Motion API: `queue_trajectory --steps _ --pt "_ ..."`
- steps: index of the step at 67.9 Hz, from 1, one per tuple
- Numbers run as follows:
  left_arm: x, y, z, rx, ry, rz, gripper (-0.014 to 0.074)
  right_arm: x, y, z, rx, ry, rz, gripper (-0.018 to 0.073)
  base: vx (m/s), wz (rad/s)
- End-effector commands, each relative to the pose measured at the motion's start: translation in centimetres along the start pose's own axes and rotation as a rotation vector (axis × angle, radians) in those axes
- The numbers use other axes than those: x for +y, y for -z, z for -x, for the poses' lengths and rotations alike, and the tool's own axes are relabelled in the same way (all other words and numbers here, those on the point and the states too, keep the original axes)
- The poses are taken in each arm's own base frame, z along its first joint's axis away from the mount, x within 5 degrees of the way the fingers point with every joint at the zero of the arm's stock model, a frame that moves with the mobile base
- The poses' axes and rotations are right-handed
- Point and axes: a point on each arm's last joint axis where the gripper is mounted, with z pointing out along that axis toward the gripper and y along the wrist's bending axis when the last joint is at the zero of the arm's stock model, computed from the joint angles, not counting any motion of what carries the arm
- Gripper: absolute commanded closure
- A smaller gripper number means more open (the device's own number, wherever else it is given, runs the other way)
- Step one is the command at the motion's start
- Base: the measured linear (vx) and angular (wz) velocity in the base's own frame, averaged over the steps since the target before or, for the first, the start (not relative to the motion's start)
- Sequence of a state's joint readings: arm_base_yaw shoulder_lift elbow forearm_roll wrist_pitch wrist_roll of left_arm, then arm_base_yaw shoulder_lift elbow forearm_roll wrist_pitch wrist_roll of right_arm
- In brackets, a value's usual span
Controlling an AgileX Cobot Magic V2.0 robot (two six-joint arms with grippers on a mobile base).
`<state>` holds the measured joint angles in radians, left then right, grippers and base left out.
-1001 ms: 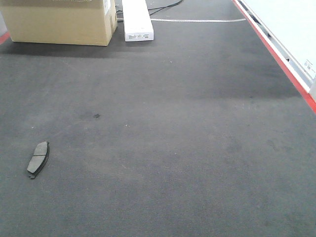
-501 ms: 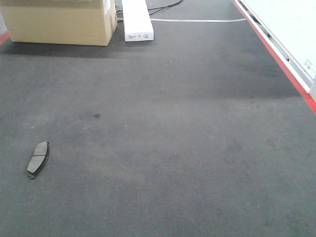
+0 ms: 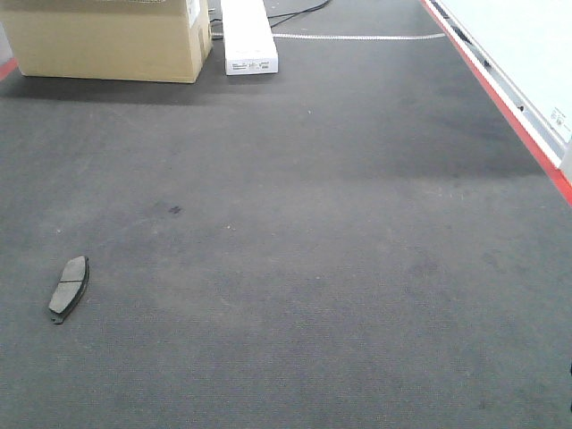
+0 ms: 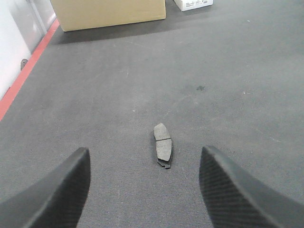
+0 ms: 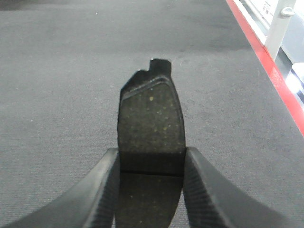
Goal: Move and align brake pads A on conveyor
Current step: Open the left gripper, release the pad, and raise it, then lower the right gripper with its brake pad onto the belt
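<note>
Left wrist view: the left end effector (image 4: pixel 145 187) hangs over the conveyor (image 4: pixel 247 71) with its fingers spread wide and nothing between them. One brake pad (image 4: pixel 163 145) lies flat on the belt just ahead, roughly centred on the gap. Its gritty face is up, the cross groove shows, and its long axis runs away from the camera with a slight lean. A red strip (image 4: pixel 28 71) edges the belt at far left, and a cardboard box (image 4: pixel 109 12) stands well beyond.

In the front view the same pad (image 3: pixel 69 288) sits near the left edge, well apart from the cardboard box and a white box (image 3: pixel 248 40) at the far end. Its long axis runs steeply from lower left to upper right.

The right end effector (image 5: pixel 151 156) pinches a second pad (image 5: pixel 152 114) by its long edges, near the groove. That pad points straight ahead along the belt, notched end farthest.

This looks like the carrying step. The next move would call for setting the held pad down parallel with the lying one. The left arm's pad needs a descent and a squeeze across its narrow width.
</note>
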<state>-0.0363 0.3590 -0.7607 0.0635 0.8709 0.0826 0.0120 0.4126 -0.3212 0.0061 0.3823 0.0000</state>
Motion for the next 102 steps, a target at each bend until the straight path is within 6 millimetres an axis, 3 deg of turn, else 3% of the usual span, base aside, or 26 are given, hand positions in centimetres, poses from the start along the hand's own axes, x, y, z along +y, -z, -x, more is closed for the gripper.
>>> queue_trajectory --steps 1,64,81,90,102 --pt "0.1 0.1 1.1 -0.072 -0.005 0.005 0.0136 0.0 0.4 1.8 -0.120 0.006 -0.002 0.0564 0.00 0.00" --pt "0.1 0.1 1.1 -0.072 -0.005 0.005 0.0136 0.0 0.4 1.9 -0.124 0.006 -0.002 0.0564 0.00 0.00" --pt "0.1 0.1 1.1 -0.072 -0.005 0.005 0.0136 0.0 0.5 3.5 -0.198 0.006 -0.002 0.0564 0.00 0.00" --pt "0.1 0.1 1.1 -0.072 -0.005 0.005 0.0136 0.0 -1.0 5.5 -0.138 0.006 -0.002 0.0564 0.00 0.00" --pt "0.1 0.1 1.1 -0.072 -0.005 0.005 0.0136 0.0 -5.4 8.3 0.053 0.006 -0.002 0.0564 0.00 0.00"
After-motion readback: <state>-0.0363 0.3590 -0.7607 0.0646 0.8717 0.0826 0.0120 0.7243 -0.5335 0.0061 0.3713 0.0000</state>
